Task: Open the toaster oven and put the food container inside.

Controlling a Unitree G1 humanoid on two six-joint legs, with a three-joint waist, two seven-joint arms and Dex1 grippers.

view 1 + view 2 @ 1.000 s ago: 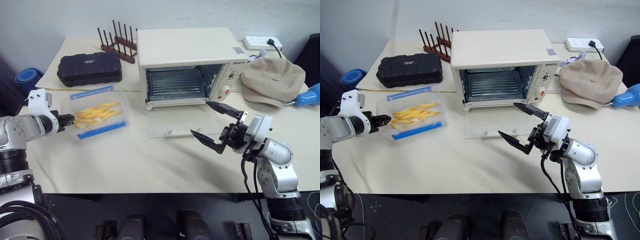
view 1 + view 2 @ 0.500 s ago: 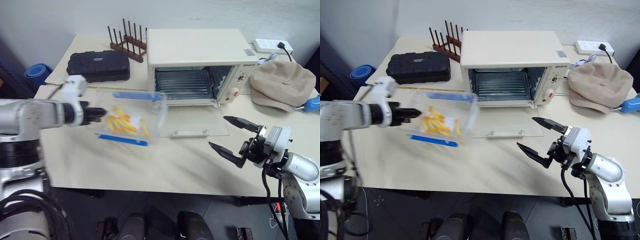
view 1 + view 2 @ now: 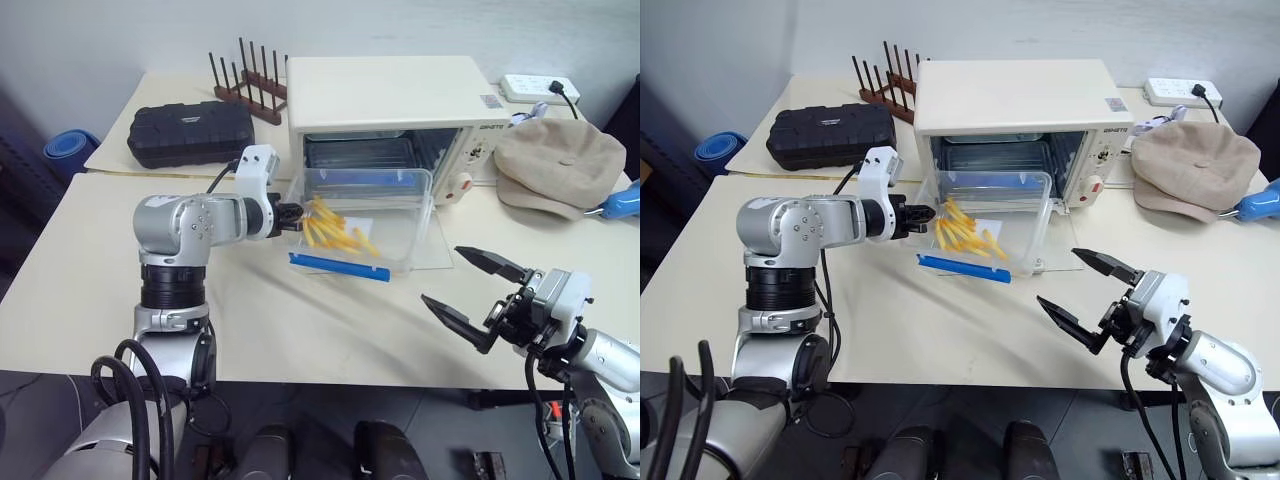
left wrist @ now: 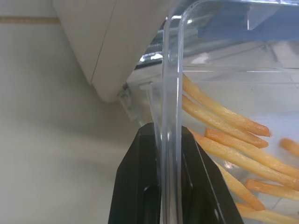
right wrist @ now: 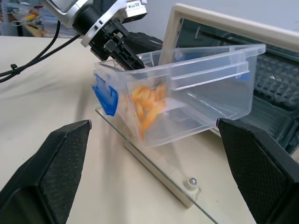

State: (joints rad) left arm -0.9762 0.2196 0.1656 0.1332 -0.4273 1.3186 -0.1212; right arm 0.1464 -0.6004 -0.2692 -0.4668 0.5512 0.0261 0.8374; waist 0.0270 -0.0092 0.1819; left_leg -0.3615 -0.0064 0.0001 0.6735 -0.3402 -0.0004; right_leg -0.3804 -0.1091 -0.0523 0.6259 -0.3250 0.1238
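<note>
Food container (image 3: 365, 225) hung tilted over the glass door, just before the open toaster oven (image 3: 395, 110); the left gripper (image 3: 290, 215) had its jaws pinched on the container's wall. Right gripper (image 3: 470, 290) hovered with jaws spread wide, holding nothing.

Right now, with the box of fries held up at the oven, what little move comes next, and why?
Probably ease the food container forward into the toaster oven: its door lies open, and the left gripper holds the box by its rim just outside the mouth.

A cream table (image 3: 300, 330) carries the toaster oven (image 3: 385, 95), black case (image 3: 185, 133), wooden rack (image 3: 245, 85), beige cap (image 3: 555, 160) and power strip (image 3: 530, 88).
</note>
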